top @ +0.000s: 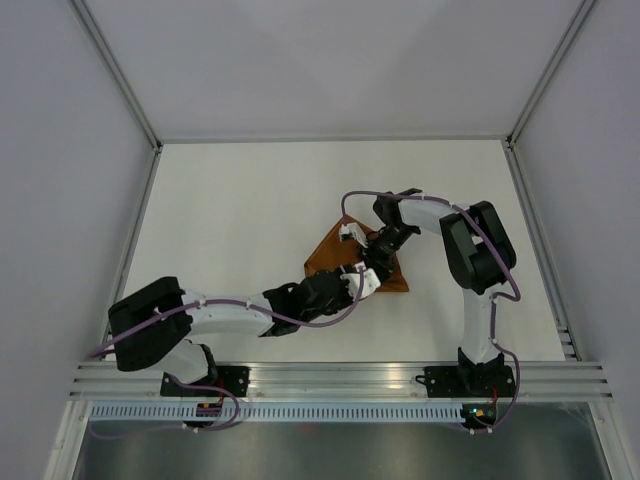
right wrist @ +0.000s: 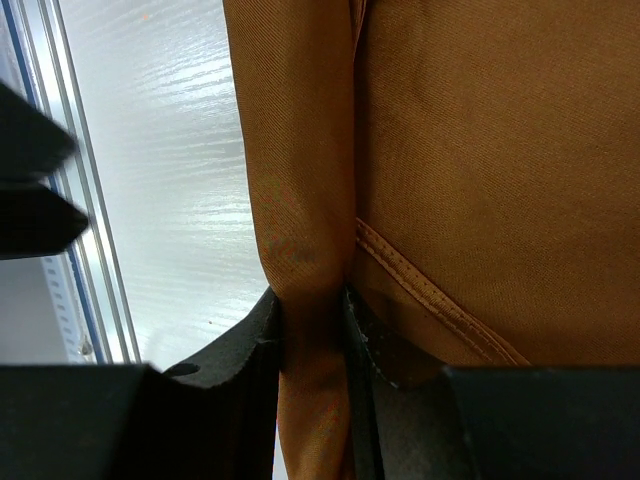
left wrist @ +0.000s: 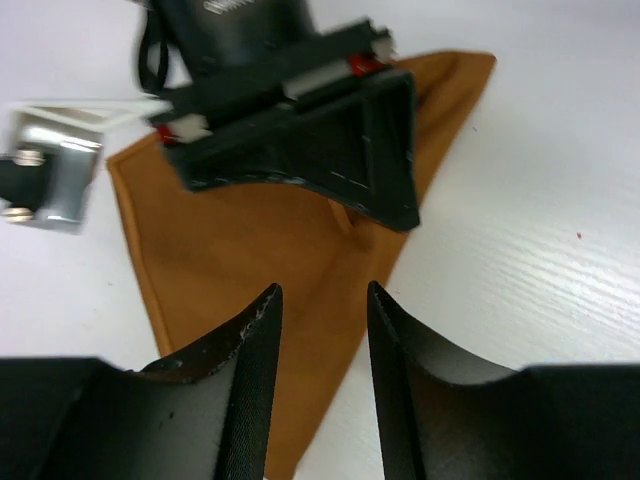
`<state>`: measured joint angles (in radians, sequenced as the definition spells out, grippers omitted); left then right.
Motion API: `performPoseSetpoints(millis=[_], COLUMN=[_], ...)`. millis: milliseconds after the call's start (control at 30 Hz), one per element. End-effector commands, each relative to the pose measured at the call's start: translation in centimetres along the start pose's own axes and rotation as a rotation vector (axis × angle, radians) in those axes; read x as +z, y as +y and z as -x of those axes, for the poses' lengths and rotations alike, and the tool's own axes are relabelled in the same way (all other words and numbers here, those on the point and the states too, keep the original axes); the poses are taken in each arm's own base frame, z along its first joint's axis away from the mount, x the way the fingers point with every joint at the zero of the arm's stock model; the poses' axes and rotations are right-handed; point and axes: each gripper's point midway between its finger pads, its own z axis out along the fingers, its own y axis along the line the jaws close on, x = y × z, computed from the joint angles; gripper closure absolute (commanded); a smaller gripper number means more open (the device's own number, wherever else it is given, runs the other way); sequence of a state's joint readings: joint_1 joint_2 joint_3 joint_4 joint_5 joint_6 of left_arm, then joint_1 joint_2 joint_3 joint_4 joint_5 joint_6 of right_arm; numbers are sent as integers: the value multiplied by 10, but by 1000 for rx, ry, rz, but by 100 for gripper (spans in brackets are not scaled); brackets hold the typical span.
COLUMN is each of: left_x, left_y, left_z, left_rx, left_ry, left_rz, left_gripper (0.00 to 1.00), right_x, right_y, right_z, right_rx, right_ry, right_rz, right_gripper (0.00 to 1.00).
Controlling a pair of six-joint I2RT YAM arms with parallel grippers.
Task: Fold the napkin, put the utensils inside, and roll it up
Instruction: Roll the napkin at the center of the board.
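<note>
My left hand [left wrist: 322, 292] hangs spread, holding nothing. The folded rust-orange cloth napkin [left wrist: 220, 270] lies on the white worktop [left wrist: 530, 250] directly beneath and ahead of it. My right hand [right wrist: 310, 300] pinches a raised fold of the cloth. To fold cleanly, I'd hold that edge taut — and lay it down flat, corners matched.

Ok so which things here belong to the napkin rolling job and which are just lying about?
Job in hand: napkin; right pincer, clamped on a fold of the napkin; left pincer, open above it.
Not part of it: table; metal rail.
</note>
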<state>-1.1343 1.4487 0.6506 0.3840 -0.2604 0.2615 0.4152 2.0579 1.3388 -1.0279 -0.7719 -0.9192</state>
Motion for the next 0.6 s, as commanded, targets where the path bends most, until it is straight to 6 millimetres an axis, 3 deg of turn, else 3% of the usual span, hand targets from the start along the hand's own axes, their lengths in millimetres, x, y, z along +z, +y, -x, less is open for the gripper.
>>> performPoseSetpoints(millis=[0, 300, 567], left_x=[11, 34, 46], left_y=[-17, -24, -32], left_z=[-9, -33, -56], left_rx=[106, 158, 139], left_ry=[36, 73, 116], left_rz=[-33, -48, -87], left_gripper=[54, 45, 44], right_x=[14, 17, 19], right_y=[-30, -38, -39], right_z=[-35, -39, -41], right_rx=[18, 43, 52], right_ry=[142, 156, 162], right_rz=[-59, -63, -63], right_gripper=[96, 96, 96])
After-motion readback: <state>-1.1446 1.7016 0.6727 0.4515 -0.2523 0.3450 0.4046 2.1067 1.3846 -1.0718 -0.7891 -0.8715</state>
